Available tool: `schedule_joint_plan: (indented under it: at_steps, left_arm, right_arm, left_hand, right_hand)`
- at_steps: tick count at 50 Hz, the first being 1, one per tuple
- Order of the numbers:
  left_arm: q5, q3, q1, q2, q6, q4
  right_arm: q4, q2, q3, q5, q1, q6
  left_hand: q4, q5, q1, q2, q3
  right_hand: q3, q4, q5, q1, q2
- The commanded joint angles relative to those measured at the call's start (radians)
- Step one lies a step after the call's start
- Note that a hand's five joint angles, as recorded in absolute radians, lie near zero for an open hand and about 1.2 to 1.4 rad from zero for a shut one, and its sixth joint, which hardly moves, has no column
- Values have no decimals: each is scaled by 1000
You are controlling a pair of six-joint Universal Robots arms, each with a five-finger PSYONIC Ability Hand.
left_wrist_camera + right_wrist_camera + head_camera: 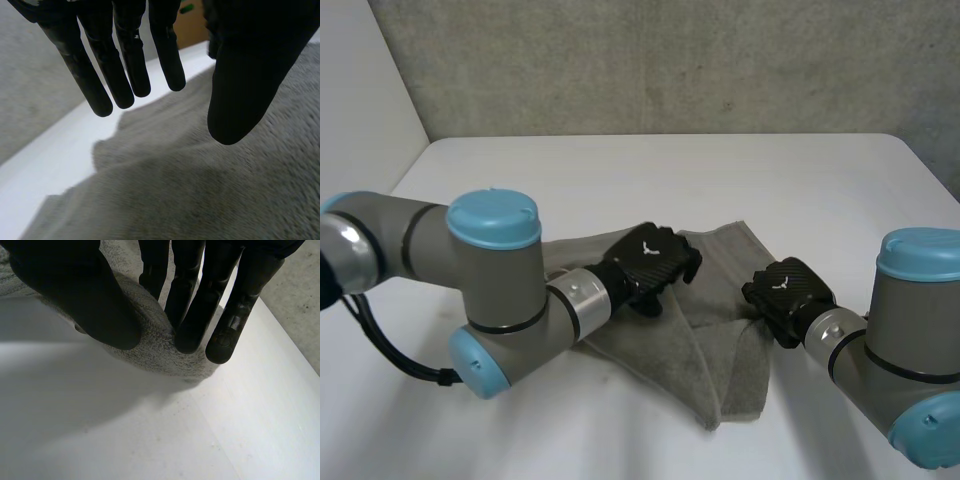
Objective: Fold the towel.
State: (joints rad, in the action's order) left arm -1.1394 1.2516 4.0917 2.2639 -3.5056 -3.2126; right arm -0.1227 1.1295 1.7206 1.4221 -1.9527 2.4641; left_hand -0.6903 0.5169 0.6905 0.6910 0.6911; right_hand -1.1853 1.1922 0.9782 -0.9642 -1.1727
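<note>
Closest to the head camera, the left arm [500, 270] is bent across the white table [620, 170], and the left hand [650, 262] is held over the middle of the grey towel [720, 360]. Its fingers [120, 70] are seen straight and spread just above the pile, with nothing grasped. The towel is found rumpled and partly doubled at the table's centre. Its right edge is pinched by the right hand [785, 290], a bunch of cloth being caught between thumb [95, 305] and fingertips [192, 340]. A fold is judged to be in hand. Next, the left hand would need to grasp the towel too, so that both hands can lift it and stretch it out between them.
</note>
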Motion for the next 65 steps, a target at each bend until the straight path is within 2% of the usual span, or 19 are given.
schedule_joint_plan:
  at_steps: [1, 13, 15, 16, 18, 19, 24, 28, 34, 36, 37, 38, 39, 40, 42, 43, 57, 59, 65]
  left_arm:
    - [27, -63, 1, 94, -73, 31]
    - [27, -133, -1, 160, -279, 206]
    - [18, -135, -1, 155, -305, 204]
    - [18, -135, -1, 155, -305, 204]
    - [18, -142, -1, 137, -308, 188]
    - [18, -143, -1, 137, -308, 188]
    - [-19, -164, 1, 77, -289, 27]
    - [-111, -170, 12, 7, -227, -191]
    - [-197, -253, 38, -15, -170, -401]
    - [-229, -294, 53, -15, -173, -438]
    - [-282, -338, 74, -15, -176, -458]
    - [-283, -339, 75, -15, -176, -458]
    - [-351, -369, 99, -21, -176, -472]
    - [-352, -370, 99, -21, -176, -472]
    - [-457, -368, 127, -56, -167, -469]
    - [-457, -368, 127, -56, -167, -469]
    - [-464, 287, 104, -239, -165, -457]
    - [-502, 449, 75, -285, -167, -449]
    - [-576, 608, 12, -317, -171, -421]
  right_arm:
    - [0, 1, 2, -2, -5, -1]
    - [0, 12, -25, -5, 5, -2]
    - [1, 12, -33, -5, 5, -2]
    - [0, 10, -39, -5, 5, -2]
    - [0, 10, -42, -5, 5, -4]
    - [1, 9, -50, -3, 5, -4]
    - [3, -5, -104, -2, 5, -2]
    - [1, -24, -162, 12, 5, 4]
    - [-31, -70, -401, 57, 5, 53]
    - [-147, -76, -539, 115, 5, 132]
    - [-147, -76, -539, 115, 5, 133]
    - [-222, -71, -583, 138, 6, 174]
    - [-222, -71, -584, 138, 6, 174]
    - [-286, -70, -616, 156, 5, 202]
    - [-319, -66, -628, 159, 3, 213]
    - [-310, -66, -634, 158, -3, 205]
    - [49, -221, -595, 123, -3, 130]
    - [106, -234, -582, 126, 3, 92]
    - [213, -215, -491, 130, 37, -14]
  left_hand:
    - [-87, 86, 87, 86, 86]
    - [-46, 45, 46, 45, 45]
    - [-308, 307, 308, 307, 307]
    - [-310, 309, 310, 309, 309]
    - [-705, 704, 704, 704, 704]
    - [-706, 705, 706, 705, 705]
    - [-706, 705, 706, 705, 705]
    - [-706, 705, 706, 705, 705]
    - [-706, 705, 706, 705, 705]
    - [-706, 705, 706, 705, 705]
    - [-706, 705, 706, 705, 705]
    - [-706, 705, 706, 705, 705]
    - [-706, 705, 706, 705, 705]
    - [-706, 705, 706, 705, 705]
    - [-706, 705, 706, 705, 705]
    - [-706, 705, 706, 705, 705]
    - [-706, 705, 706, 705, 705]
    - [-706, 705, 706, 705, 705]
    - [-706, 705, 706, 705, 705]
  right_hand:
    - [-211, 204, 244, -432, -224]
    - [-211, 204, 244, -432, -224]
    - [-211, 204, 244, -432, -224]
    - [-211, 204, 244, -432, -224]
    - [-211, 204, 244, -432, -224]
    - [-211, 204, 244, -432, -224]
    - [-211, 204, 244, -432, -224]
    - [-211, 204, 244, -432, -224]
    - [-211, 204, 244, -432, -224]
    - [-211, 204, 244, -432, -224]
    - [-211, 204, 244, -432, -224]
    - [-211, 204, 244, -432, -224]
    - [-211, 204, 244, -432, -224]
    - [-211, 204, 244, -432, -224]
    - [-211, 204, 244, -432, -224]
    - [-211, 204, 244, -432, -224]
    - [-211, 204, 244, -432, -224]
    - [-211, 204, 244, -432, -224]
    - [-211, 204, 244, -432, -224]
